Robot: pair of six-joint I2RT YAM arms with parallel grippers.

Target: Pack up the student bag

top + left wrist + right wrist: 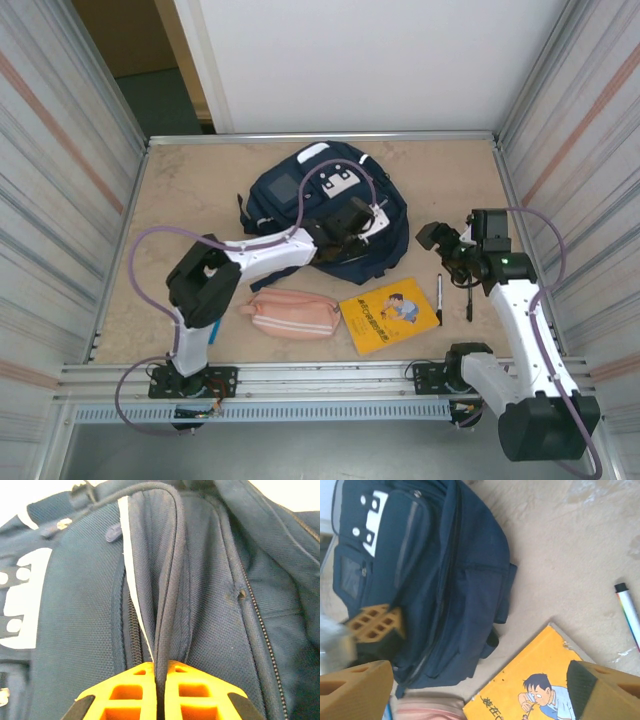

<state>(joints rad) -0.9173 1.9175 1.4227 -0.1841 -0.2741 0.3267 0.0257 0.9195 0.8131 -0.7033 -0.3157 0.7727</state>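
Navy cloth makes up the bag (325, 205), which lies at the far middle of the table (190, 210). The left gripper (160, 675) has its 2 orange fingers (132, 687) pinched tight on a fold of cloth beside the zip. I think it should lift that fold slowly, so the bag opens wide and the cloth does not slip. The right gripper (479, 692) hangs wide open over the bare table behind the yellow book (390, 314). The left wrist view shows the pinch up close. The top view shows the pink pouch (292, 312) and pen (439, 297) waiting.
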